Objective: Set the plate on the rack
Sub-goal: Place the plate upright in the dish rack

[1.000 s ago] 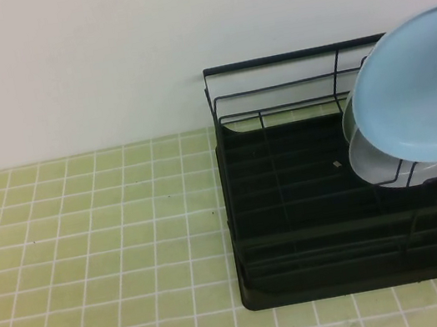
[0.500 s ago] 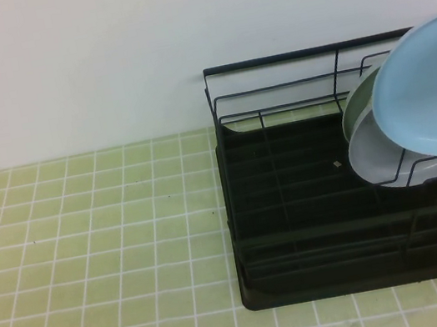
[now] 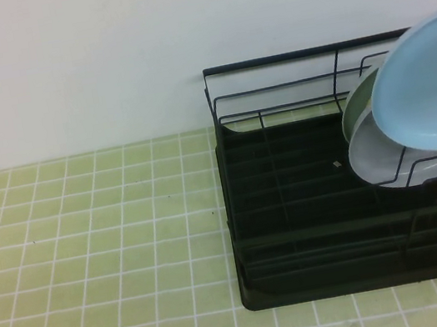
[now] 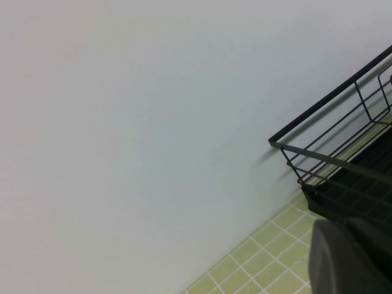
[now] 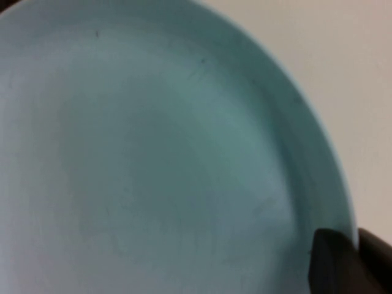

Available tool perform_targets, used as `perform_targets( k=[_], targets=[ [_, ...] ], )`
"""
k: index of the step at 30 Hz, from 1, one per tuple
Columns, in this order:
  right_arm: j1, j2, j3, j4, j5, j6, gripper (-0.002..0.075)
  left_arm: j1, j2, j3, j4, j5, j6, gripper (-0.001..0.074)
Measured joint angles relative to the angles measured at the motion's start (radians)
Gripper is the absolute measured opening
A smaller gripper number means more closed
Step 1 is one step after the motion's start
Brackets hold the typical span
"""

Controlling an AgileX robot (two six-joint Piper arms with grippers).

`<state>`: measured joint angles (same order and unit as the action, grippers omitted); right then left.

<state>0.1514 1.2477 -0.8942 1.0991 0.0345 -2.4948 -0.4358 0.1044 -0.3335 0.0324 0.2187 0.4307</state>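
Your right gripper (image 5: pixel 354 260) is grasping the blue plate (image 3: pixel 430 88) above the rack (image 3: pixel 268 60); your left gripper (image 4: pixel 350 254) is hovering, fingers clenched, nearby.

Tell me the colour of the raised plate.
Light blue plate, clearest in right wrist view; right gripper shut on its rim, left gripper shut near the rack.

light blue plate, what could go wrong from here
The light blue round plate hangs tilted over the grey plate standing in the black wire rack: lowering could knock it. The right gripper, shut, pinches only the rim, so it may slip. The left gripper, shut, sits left of the rack.
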Motion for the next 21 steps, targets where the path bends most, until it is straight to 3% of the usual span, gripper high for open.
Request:
perform_targets(
  k=[7, 21],
  targets=[
    [0.000, 0.034, 0.000, 0.000, 0.023, -0.121, 0.0010, 0.000, 0.000, 0.000, 0.000, 0.000, 0.000, 0.0000],
    [0.000, 0.081, 0.000, 0.002, 0.074, -0.134, 0.0010, 0.000, 0.000, 0.000, 0.000, 0.000, -0.026, 0.0000]
  ],
)
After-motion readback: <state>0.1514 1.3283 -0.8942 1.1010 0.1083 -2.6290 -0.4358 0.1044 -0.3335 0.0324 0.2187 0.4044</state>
